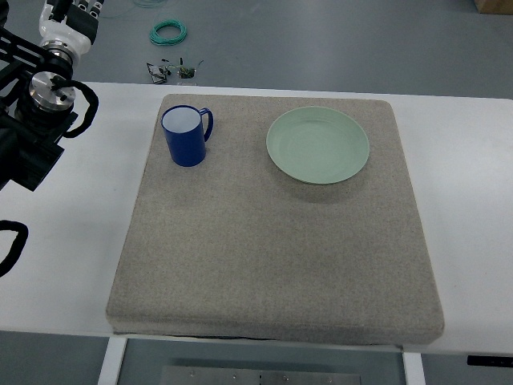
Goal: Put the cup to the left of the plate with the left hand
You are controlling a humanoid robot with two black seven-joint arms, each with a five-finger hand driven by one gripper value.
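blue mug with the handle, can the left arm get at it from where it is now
Probably yes. The blue mug stands upright on the grey felt mat, with bare mat and white table between it and the left arm. The green plate sits apart, rightward.

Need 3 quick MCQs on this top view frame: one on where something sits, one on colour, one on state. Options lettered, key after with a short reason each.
1. Where does the cup stand relative to the plate?
A. On the plate
B. To the plate's left, apart from it
C. To the plate's right, touching it

2. What colour is the cup on the outside?
A. Blue
B. Red
C. Yellow

3. What state is the cup in?
A. Lying on its side
B. Upside down
C. Upright, mouth up, nothing gripping it

Key:
1 B: a bare strip of grey mat separates the cup from the pale green plate, cup on the left.
2 A: its wall and handle are dark blue, its inside pale.
3 C: the round open rim faces the camera, and the left arm sits at the picture's left edge, clear of the cup.
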